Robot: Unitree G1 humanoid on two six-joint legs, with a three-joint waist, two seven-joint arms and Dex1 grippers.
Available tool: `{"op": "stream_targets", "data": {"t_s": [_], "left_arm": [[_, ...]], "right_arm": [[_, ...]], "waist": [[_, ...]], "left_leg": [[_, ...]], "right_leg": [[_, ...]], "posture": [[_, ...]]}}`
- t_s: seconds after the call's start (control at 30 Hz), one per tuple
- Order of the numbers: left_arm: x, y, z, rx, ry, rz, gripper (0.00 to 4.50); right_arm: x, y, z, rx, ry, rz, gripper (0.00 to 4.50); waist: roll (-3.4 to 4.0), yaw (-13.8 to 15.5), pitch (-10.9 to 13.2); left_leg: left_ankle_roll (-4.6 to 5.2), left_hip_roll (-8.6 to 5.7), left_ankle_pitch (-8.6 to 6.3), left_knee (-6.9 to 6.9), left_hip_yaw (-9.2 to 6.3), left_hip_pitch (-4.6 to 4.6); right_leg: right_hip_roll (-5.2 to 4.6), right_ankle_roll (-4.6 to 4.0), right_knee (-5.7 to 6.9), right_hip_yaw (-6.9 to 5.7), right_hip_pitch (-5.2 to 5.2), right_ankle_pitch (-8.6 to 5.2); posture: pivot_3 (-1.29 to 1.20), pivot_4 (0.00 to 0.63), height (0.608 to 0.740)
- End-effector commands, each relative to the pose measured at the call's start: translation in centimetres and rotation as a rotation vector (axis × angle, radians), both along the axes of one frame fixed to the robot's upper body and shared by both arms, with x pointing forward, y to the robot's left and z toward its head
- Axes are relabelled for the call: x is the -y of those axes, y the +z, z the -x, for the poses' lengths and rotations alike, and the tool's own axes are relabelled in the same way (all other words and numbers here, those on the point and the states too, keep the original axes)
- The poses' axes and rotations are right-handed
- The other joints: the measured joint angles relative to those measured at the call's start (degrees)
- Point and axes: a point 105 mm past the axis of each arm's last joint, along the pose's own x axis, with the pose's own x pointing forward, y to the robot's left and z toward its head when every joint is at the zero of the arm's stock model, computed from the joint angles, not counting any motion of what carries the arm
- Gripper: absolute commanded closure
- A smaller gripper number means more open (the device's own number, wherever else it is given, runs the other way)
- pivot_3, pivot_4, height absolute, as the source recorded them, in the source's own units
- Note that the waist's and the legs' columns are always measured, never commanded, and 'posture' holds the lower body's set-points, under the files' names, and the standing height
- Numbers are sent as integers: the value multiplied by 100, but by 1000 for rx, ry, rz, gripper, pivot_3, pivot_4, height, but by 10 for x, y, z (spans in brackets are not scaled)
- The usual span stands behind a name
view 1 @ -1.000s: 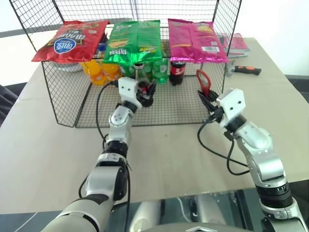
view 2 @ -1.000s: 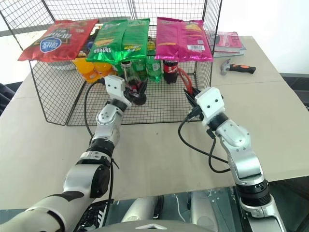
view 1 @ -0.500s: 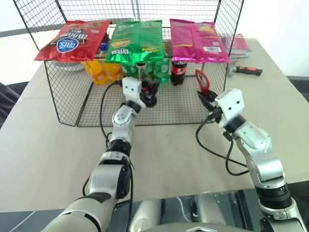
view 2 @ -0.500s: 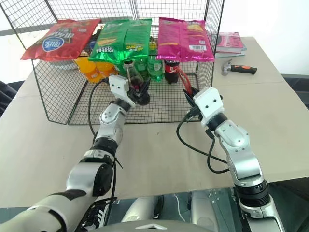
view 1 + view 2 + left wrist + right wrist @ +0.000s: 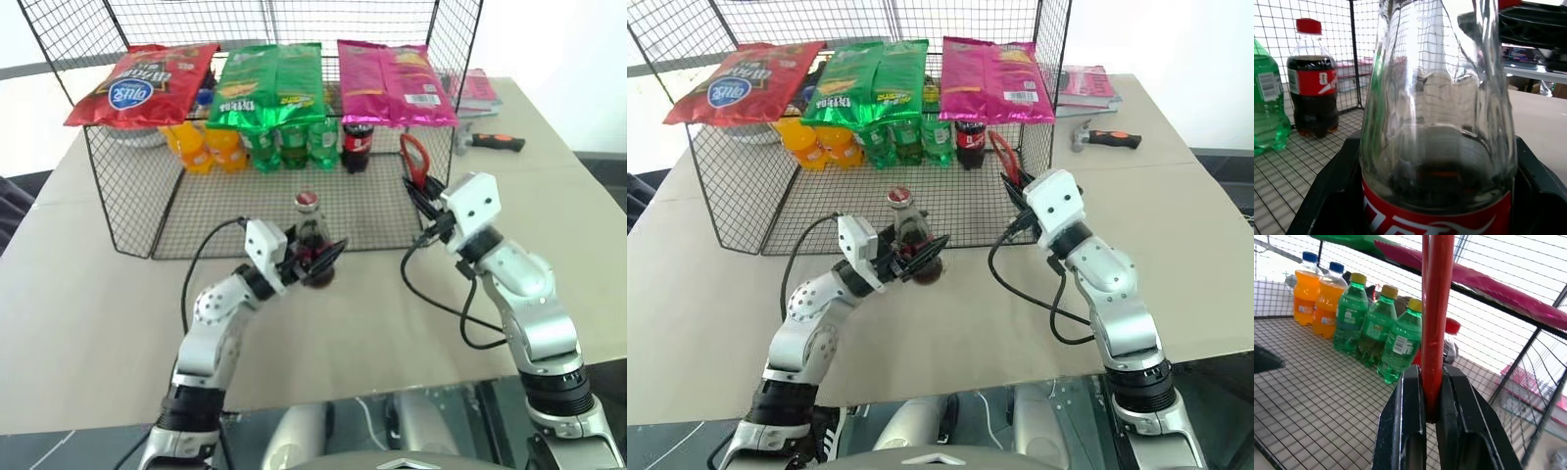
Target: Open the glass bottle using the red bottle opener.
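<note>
Near the middle of the view, the left gripper (image 5: 315, 262) has its fingers closed around the lower body of the glass bottle (image 5: 311, 242). A second ago the bottle stood inside the wire cage (image 5: 127, 186) among the soda bottles (image 5: 279, 147); now it is out in front of the cage's open side, upright, red cap (image 5: 307, 200) still on — judged ready for the opener.

Toward three o'clock, the right gripper (image 5: 421, 201) is unmoved, fingers pinched flat on the handle of the red bottle opener (image 5: 412, 162), ring head up. Cap and opener are well apart; bringing them together is what remains.

Bottle: smooth, contoured clear glass, dark liquid, glossy red label. Opener: thin, flat, rigid red strip. Cage: black wire grid, with crinkly chip bags (image 5: 277, 80) lying on top.
</note>
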Motion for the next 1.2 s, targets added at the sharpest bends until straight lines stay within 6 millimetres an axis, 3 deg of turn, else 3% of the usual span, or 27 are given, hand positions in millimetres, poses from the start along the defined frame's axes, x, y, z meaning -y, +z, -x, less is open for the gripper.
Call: {"op": "stream_targets", "data": {"t_s": [0.03,0.23,0.3,0.4,0.6,1.2], "left_arm": [[14,12,16,94,-40,7,1821],[19,7,18,112,-33,4,1821],[21,7,21,118,-57,1,798],[19,11,19,147,-34,-13,85],[18,40,21,234,-16,89,85],[15,41,31,209,1,120,85]], "right_arm": [[-4,12,5,51,31,-10,4500],[-6,12,8,38,54,-5,4500],[-8,11,8,36,62,-2,4500],[-9,10,9,33,69,2,4500],[-9,8,8,31,74,11,4500],[-13,5,7,27,90,24,4500]], "waist": [[2,-19,-1],[2,2,-2],[2,5,-2],[2,-8,-2],[3,-11,-2],[4,-17,-3]], "left_leg": [[0,0,0,0,1,1],[0,-1,0,-3,3,-2],[1,-1,0,-2,3,-2],[1,0,0,-2,3,-1],[1,1,0,-2,3,1],[0,0,0,-1,4,2]], "right_leg": [[0,0,-1,2,0,0],[-1,0,-13,5,0,0],[-1,0,-14,5,0,0],[0,0,-12,5,1,0],[-1,0,-6,5,1,0],[1,0,-7,5,1,0]], "posture": [[0,150,740],[0,150,740],[0,150,740],[0,150,740],[0,150,740],[0,150,740]]}}
